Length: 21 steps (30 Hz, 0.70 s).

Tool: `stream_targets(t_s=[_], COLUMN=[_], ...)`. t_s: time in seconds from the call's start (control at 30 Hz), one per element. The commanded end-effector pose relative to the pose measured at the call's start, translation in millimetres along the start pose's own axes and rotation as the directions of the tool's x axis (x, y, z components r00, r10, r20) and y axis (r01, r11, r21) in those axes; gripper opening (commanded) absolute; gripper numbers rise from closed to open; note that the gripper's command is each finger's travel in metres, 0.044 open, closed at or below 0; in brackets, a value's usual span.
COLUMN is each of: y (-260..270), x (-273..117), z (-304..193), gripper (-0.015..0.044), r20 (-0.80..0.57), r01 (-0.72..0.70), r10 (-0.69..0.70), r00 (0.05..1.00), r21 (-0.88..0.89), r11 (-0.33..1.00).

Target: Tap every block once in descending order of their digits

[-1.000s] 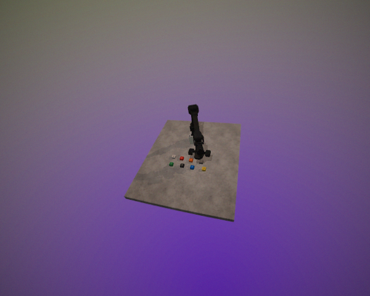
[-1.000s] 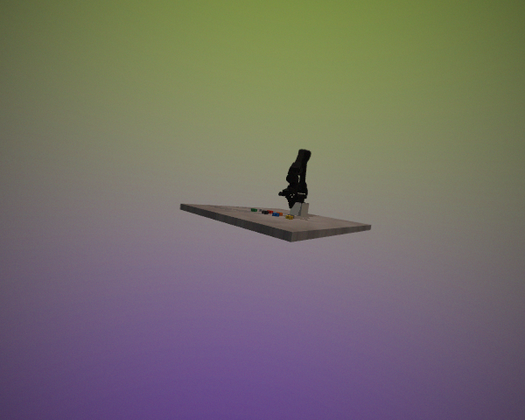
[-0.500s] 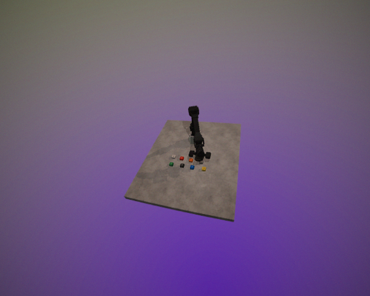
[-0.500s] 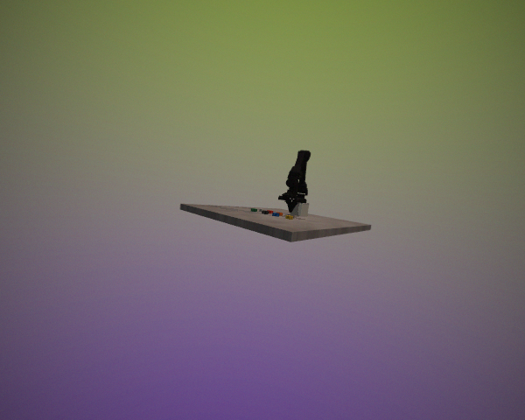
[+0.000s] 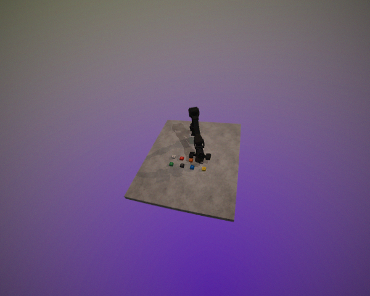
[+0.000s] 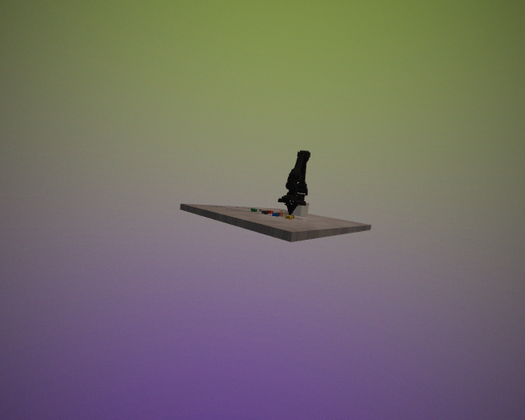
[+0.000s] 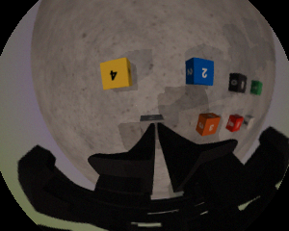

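Small coloured blocks lie in two rows on the stone table (image 5: 185, 197) (image 6: 298, 231): white (image 5: 173, 156), red (image 5: 181, 158) (image 7: 235, 122) and orange (image 5: 190, 160) (image 7: 208, 123) at the back, green (image 5: 171, 164) (image 7: 256, 88), black (image 5: 182, 165) (image 7: 237, 83), blue (image 5: 192, 167) (image 7: 200, 71) with a 2, and yellow (image 5: 203, 168) (image 7: 116, 73) with a 4 in front. My gripper (image 5: 199, 160) (image 6: 291, 212) (image 7: 155, 125) is shut and hangs low, right of the orange block. In the wrist view a thin sliver of a grey block (image 7: 151, 117) shows just past the fingertips; the gripper hides it in the top view.
The arm's light grey base (image 6: 303, 208) stands at the back of the table, behind the blocks. The table ends in open edges on all sides.
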<state>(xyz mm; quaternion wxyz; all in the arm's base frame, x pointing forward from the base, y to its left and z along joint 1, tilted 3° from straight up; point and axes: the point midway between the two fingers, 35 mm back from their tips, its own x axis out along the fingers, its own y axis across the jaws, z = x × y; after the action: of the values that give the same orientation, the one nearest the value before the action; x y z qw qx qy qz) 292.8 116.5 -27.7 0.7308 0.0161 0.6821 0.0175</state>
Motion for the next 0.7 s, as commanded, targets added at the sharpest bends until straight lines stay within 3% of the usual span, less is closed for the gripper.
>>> stream_targets(t_s=[0.0,0.1,0.27,0.43,0.67], y=[0.0,-0.4,-0.3,0.2,-2.2], x=[-2.2,-25.4,-30.8,-105.4,-108.9], z=[0.0,-0.5,-0.2,0.5,0.5], gripper=[0.002,0.002,0.002,0.002,0.002], r20=[0.0,-0.002,-0.002,-0.002,-0.002], r01=[0.0,0.003,0.004,0.004,0.004], r10=[0.0,-0.003,-0.004,-0.003,-0.004], r00=[1.0,1.0,1.0,1.0,1.0], r21=[0.0,0.005,0.006,0.006,0.006], r11=[1.0,1.0,1.0,1.0,1.0])
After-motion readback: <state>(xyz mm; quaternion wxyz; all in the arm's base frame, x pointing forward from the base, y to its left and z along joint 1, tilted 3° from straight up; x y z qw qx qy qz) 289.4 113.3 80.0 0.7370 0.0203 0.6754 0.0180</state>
